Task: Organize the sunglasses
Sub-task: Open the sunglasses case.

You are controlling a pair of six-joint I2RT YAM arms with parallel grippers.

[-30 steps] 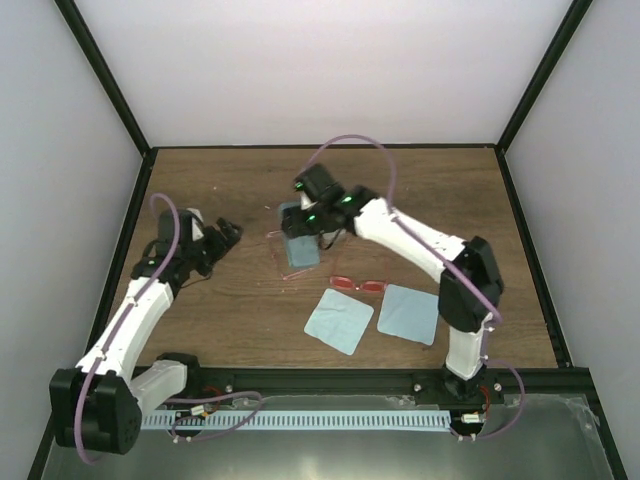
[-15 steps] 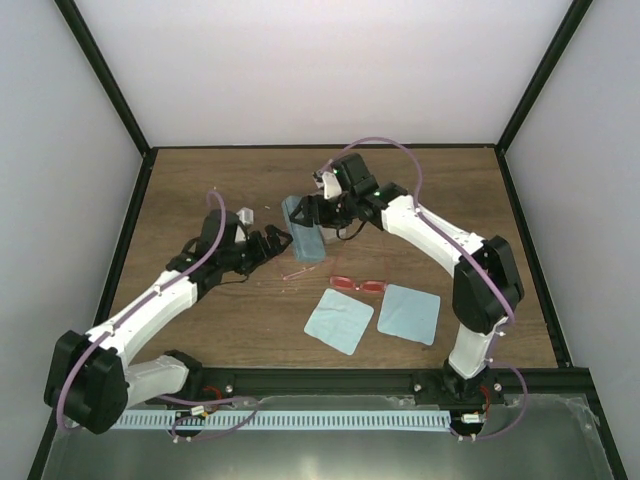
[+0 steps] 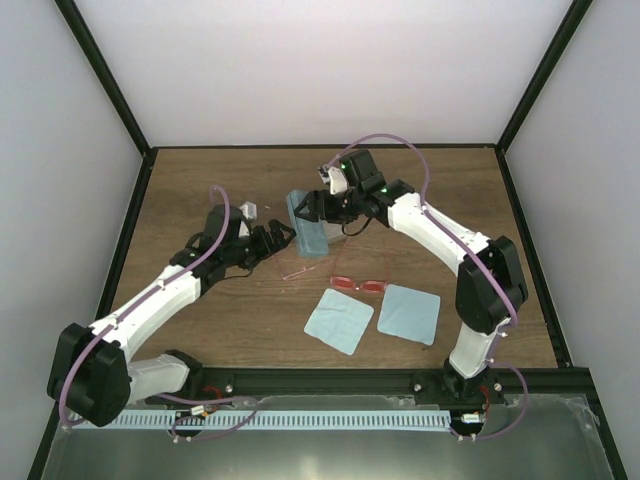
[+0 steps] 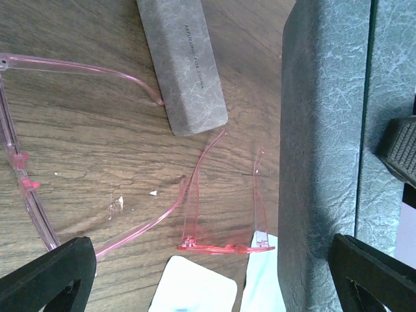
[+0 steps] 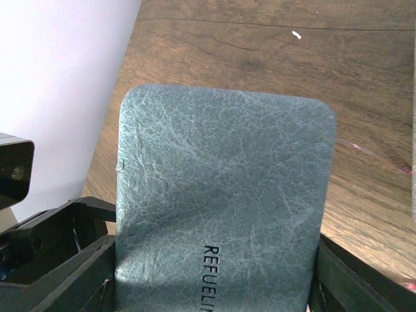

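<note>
The thin, glossy red-framed sunglasses (image 3: pixel 358 284) lie on the wood-grain worktop (image 3: pixel 200 180) with their slender arms unfolded, just beyond two square light-blue cloths (image 3: pixel 338 320). A second, translucent pale-pink pair (image 4: pixel 37 214) lies just to their left, one arm tip touching a grey oblong case with a mottled surface (image 4: pixel 182 65). Farther back, the right pincer (image 5: pixel 214 276) pinches a blue-green oblong case with a crinkled, leather-like texture and rounded corners (image 3: pixel 308 225), holding it across its width. The left pincer (image 3: pixel 278 238) is spread wide just left of that case, above the pink pair. A second ago the left arm was drawn back toward the left wall; it has since reached in to the centre, and the held case has shifted slightly toward the back wall.
</note>
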